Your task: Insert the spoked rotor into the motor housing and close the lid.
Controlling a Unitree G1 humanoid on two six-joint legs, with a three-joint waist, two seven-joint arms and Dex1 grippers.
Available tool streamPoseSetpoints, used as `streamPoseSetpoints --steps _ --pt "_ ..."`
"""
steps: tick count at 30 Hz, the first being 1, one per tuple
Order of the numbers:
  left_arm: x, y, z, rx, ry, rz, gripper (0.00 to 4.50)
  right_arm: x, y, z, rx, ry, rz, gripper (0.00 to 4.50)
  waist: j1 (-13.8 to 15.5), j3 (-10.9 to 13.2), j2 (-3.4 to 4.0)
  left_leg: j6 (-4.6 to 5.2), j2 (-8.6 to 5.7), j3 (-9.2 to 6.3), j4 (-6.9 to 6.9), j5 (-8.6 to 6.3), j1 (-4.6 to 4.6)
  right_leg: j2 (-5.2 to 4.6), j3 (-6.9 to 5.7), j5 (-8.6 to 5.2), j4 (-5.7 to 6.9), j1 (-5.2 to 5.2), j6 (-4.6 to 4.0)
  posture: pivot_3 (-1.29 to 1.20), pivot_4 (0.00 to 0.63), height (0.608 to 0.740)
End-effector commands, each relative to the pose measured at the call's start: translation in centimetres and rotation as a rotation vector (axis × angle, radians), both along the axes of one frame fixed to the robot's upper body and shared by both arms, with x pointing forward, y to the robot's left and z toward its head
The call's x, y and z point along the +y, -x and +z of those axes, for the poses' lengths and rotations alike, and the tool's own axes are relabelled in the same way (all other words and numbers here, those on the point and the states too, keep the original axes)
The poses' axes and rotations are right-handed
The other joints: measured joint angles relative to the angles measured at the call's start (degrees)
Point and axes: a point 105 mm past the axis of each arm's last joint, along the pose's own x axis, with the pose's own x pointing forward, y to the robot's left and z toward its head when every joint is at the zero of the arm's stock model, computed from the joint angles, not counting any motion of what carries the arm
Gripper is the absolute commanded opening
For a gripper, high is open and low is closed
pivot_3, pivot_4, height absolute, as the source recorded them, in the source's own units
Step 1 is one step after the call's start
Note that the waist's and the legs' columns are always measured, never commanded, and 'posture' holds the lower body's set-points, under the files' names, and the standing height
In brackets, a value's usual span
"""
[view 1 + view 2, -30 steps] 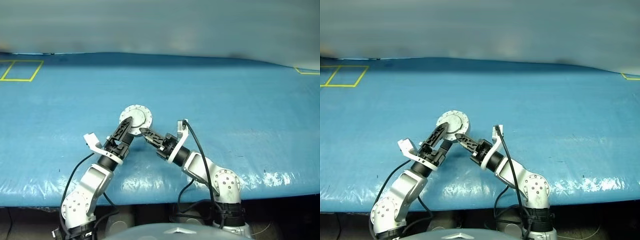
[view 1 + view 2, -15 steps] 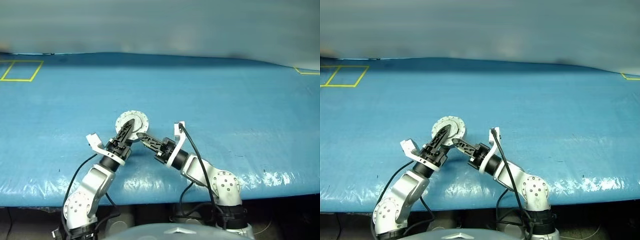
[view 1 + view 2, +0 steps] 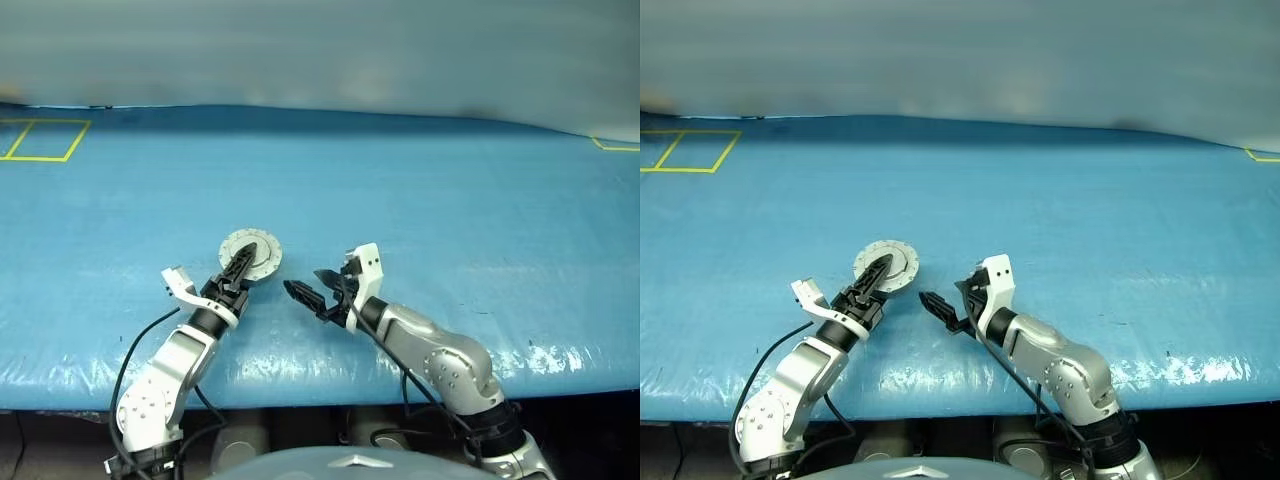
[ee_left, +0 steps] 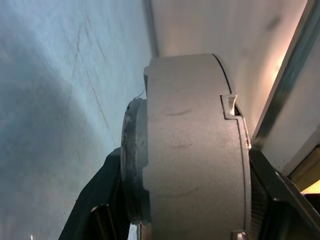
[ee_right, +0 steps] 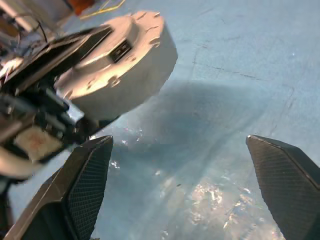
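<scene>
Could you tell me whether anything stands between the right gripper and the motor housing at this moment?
Nothing visible does. The right gripper stands open beside the motor housing, with only bare blue table cover between them. The left gripper is clamped on the housing, on its near side.

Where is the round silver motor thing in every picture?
Left eye view: the motor housing sits left of centre on the blue table.
Right eye view: left of centre, same spot.
Left wrist view: the big grey drum in the middle.
Right wrist view: upper left.
Shared landmark: the left gripper, its jaws shut on the housing.
</scene>
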Motion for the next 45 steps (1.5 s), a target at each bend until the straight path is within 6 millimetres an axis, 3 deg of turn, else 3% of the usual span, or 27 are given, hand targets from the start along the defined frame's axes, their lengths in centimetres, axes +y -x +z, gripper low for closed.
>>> streamPoseSetpoints --steps 1,11,17,25,33,34,38,39,45 --pt "0.8 -1.7 1.5 -0.054 -0.04 0.011 2.44 0.4 0.7 2.0 -0.203 -0.01 0.037 4.5 0.1 0.0 -0.01 0.0 0.0 0.0 0.0 0.0 0.01 0.0 0.01 0.01 -0.01 0.01 0.02 0.0 0.15 0.74" --pt "2.7 -9.4 2.1 -0.013 -0.173 0.056 2.44 -2.3 -0.7 -0.1 -0.394 0.228 -0.127 4.5 0.7 0.0 -0.09 0.0 -0.09 0.0 0.23 0.0 -0.04 -0.04 0.03 0.17 -0.01 0.08 0.15 0.0 0.15 0.74" --pt "2.1 -13.0 3.0 -0.015 -0.216 0.044 2.44 -3.0 -1.2 -0.9 -0.393 0.275 -0.19 4.5 1.0 0.0 -0.12 -0.01 -0.13 -0.06 0.23 0.01 -0.11 -0.04 -0.01 0.29 -0.04 0.05 -0.03 0.0 0.15 0.74" --pt "0.6 -15.9 3.0 0.004 -0.307 0.02 2.44 -2.6 -0.9 -1.1 -0.388 0.286 -0.174 4.5 0.7 0.0 -0.12 -0.02 -0.15 -0.14 0.24 0.01 -0.37 -0.06 -0.11 0.33 -0.09 -0.14 -0.11 0.0 0.15 0.74" --pt "0.1 -16.1 1.3 0.073 -0.393 -0.021 2.44 -2.7 -0.8 -1.1 -0.381 0.289 -0.182 4.5 0.6 0.0 -0.12 -0.03 -0.14 -0.18 0.3 0.02 -0.39 -0.07 -0.16 0.33 -0.04 -0.13 -0.1 0.0 0.15 0.74" --pt "0.4 -16.0 0.9 0.09 -0.398 -0.022 3.16 -2.6 -0.8 -1.1 -0.376 0.286 -0.186 4.5 0.5 0.0 -0.12 -0.03 -0.14 -0.18 0.31 0.02 -0.39 -0.07 -0.16 0.33 -0.03 -0.12 -0.11 0.0 0.15 0.74" --pt "1.6 -14.8 -1.1 0.154 -0.401 -0.036 4.3 -2.2 -0.7 -1.4 -0.353 0.275 -0.177 4.5 0.2 0.0 -0.11 -0.03 -0.14 -0.17 0.35 0.02 -0.28 -0.08 -0.14 0.34 0.05 -0.04 -0.1 0.0 0.15 0.74" --pt "1.9 -14.4 -1.6 0.168 -0.403 -0.04 4.46 -2.1 -0.6 -1.4 -0.351 0.275 -0.172 4.5 -0.1 0.0 -0.11 -0.03 -0.13 -0.14 0.33 0.02 -0.17 -0.08 -0.1 0.33 0.08 0.03 -0.1 0.0 0.15 0.74" --pt "3.8 -10.7 -4.9 0.271 -0.438 -0.098 4.46 -1.3 -0.5 -1.6 -0.32 0.253 -0.137 4.5 -1.3 -0.2 -0.06 -0.07 -0.07 -0.09 0.17 0.04 0.43 -0.05 0.11 0.31 0.31 0.36 -0.12 0.0 0.15 0.74"
